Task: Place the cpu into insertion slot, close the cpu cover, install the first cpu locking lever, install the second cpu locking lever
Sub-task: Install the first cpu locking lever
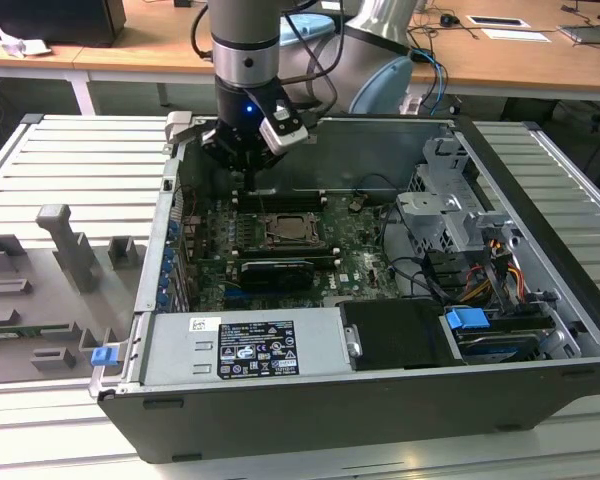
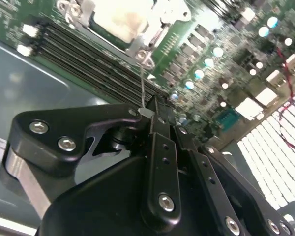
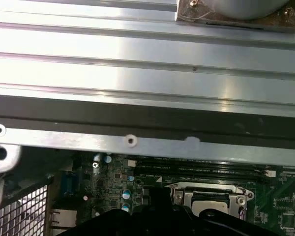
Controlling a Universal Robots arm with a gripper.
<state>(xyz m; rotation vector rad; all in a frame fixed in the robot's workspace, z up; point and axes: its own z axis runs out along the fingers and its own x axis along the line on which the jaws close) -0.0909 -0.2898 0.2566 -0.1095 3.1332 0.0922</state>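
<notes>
The arm hangs over the far side of an open computer case (image 1: 540, 330) that lies on a ribbed metal table (image 1: 70, 170). Its gripper (image 1: 248, 178) is down inside the case, just above the long black memory slots (image 1: 280, 197) and near the case's far wall, a little beyond the socket (image 1: 295, 232). In the second wrist view the gripper (image 2: 155, 109) has its black fingers (image 2: 162, 147) drawn in until the tips meet or nearly meet, with nothing visible between them; a thin wire-like lever (image 2: 144, 88) stands just past the tips, and whether they touch it cannot be told. The socket sits in the middle of the green board (image 1: 365, 255), and the silvery cover frame (image 1: 280, 222) lies flat over it. Through the frame's open centre the pale top of the chip (image 2: 123, 19) shows, seated in the socket. In the first wrist view the same frame (image 3: 184, 195) and chip (image 3: 206, 197) appear beside the memory slots (image 3: 196, 169). A grey power supply box (image 1: 245, 348) fills the near side of the case.
</notes>
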